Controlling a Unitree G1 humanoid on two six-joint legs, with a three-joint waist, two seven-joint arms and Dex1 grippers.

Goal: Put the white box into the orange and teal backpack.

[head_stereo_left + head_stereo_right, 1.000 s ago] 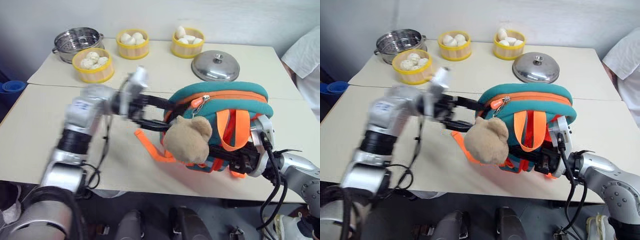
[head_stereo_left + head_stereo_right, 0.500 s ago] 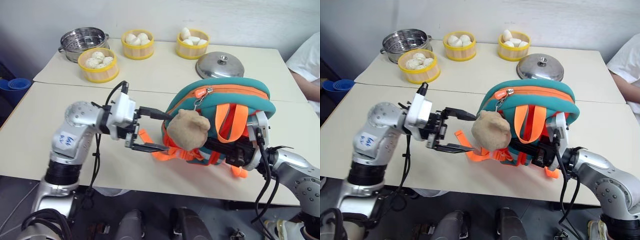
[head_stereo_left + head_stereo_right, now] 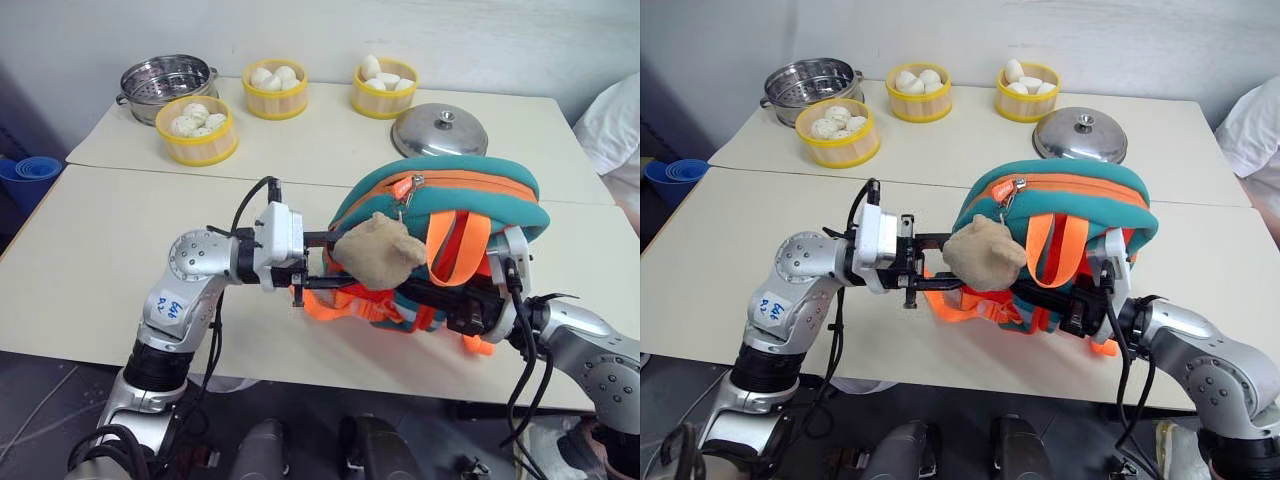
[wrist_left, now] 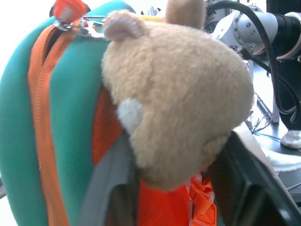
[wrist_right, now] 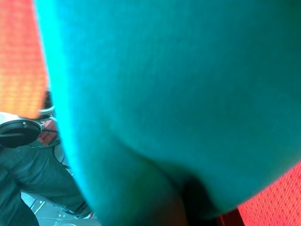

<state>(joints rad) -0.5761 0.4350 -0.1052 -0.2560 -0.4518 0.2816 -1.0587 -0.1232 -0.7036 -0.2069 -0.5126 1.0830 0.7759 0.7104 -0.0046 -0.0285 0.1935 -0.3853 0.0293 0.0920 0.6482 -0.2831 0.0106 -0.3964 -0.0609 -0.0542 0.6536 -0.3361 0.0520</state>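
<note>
Staged kitchen test setup, bun steamers (image 3: 190, 130), pot lid (image 3: 439, 130), plain tables (image 3: 90, 240)

— Where is the orange and teal backpack (image 3: 450, 215)?
— Standing upright near the front edge of the table, its teal top arched, the orange zip line along it closed.
— And its front?
— Orange straps hang down it, and a tan plush toy (image 3: 377, 252) dangles at its left side.

Left tool (image 3: 318, 262) level, right tool (image 3: 455, 300) clamped.

Backpack (image 3: 440, 200) on table (image 3: 80, 250), lid (image 3: 440, 130) behind.
</note>
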